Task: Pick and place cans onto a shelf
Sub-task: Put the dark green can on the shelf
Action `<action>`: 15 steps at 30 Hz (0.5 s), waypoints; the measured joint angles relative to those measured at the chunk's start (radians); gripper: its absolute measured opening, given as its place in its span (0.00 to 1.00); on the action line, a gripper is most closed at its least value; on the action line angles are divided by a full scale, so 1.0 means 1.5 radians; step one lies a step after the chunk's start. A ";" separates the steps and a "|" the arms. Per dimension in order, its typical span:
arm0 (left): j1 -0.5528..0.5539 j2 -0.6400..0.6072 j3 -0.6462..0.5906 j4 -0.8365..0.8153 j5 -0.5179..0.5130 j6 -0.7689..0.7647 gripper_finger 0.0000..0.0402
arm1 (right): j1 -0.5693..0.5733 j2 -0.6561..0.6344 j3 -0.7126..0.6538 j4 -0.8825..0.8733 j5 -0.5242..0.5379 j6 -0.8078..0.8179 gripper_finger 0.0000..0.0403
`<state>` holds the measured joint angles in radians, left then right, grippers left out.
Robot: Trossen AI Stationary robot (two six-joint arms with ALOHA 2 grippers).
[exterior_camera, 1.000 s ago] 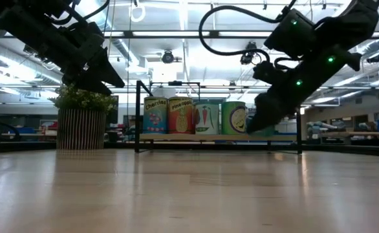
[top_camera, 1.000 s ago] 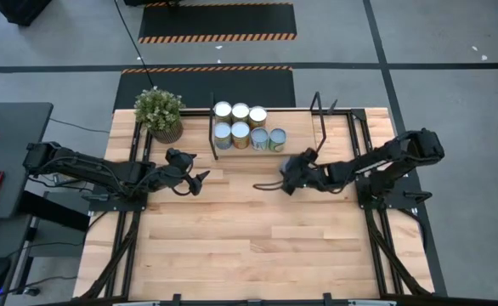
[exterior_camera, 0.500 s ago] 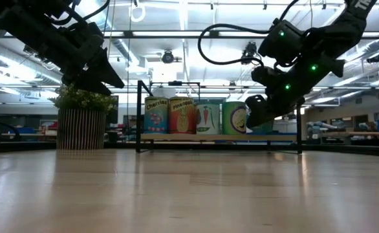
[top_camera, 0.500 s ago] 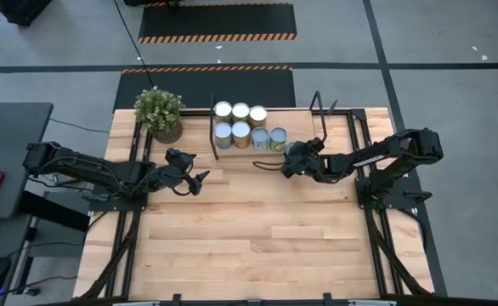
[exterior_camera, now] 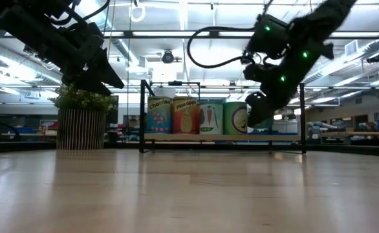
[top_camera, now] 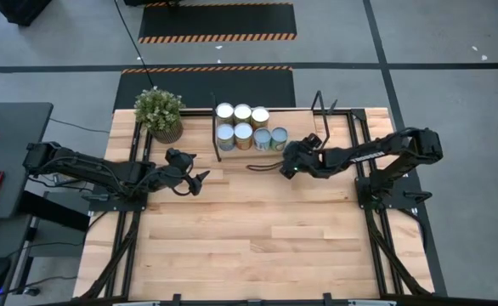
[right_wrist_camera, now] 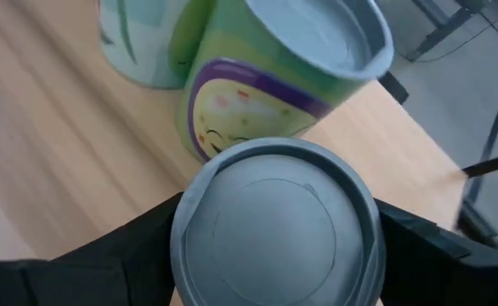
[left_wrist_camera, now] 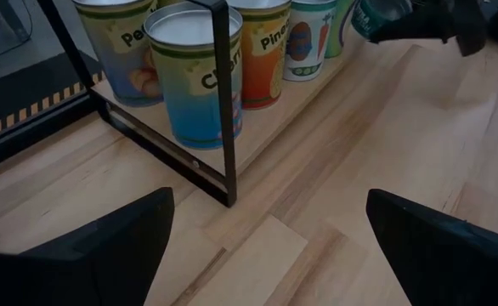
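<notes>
Several cans (top_camera: 243, 124) stand upright in two rows on the wooden board of the black-framed shelf (top_camera: 317, 106) at the table's far edge; they also show in the low view (exterior_camera: 196, 118). My right gripper (top_camera: 286, 165) hovers just in front of the rows' right end, shut on a grey-topped can (right_wrist_camera: 274, 223). A green can with a purple label (right_wrist_camera: 274, 76) stands right behind the held one. My left gripper (top_camera: 200, 178) is open and empty, left of the shelf's near corner; in the left wrist view (left_wrist_camera: 266, 255) it faces the shelf's left end frame (left_wrist_camera: 223, 102). My right gripper pinches the can by its side wall just below the top rim (right_wrist_camera: 181, 246), one finger (right_wrist_camera: 138, 255) on each side. The fingers come from the table's right, slanting down. The can is lifted clear of the table and tilted, its top toward the wrist.
A potted green plant (top_camera: 160, 113) stands at the table's far left, beside the shelf. The shelf's right part (top_camera: 308, 134) holds no cans. The wooden tabletop (top_camera: 249, 238) stretches from the grippers to the near edge.
My right gripper has gone toward the table's far edge, up to the right end of the can rows, carrying the can clear of the table. In the low view it has also risen a little.
</notes>
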<state>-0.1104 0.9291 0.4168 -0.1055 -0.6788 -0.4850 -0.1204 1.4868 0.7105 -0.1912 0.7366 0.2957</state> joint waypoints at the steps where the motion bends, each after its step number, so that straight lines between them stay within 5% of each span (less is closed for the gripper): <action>1: 0.000 0.000 0.000 0.000 0.000 0.000 0.99 | 0.000 0.000 0.018 -0.035 -0.006 -0.009 0.78; 8: 0.000 0.000 0.000 -0.001 0.002 0.000 0.99 | -0.036 0.000 0.108 -0.196 -0.115 -0.157 0.78; 15: 0.000 0.000 0.000 -0.001 0.002 -0.001 0.99 | -0.132 0.000 0.118 -0.222 -0.231 -0.304 0.79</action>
<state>-0.1108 0.9293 0.4171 -0.1062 -0.6758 -0.4862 -0.3189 1.4864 0.8875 -0.5247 0.3903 -0.1607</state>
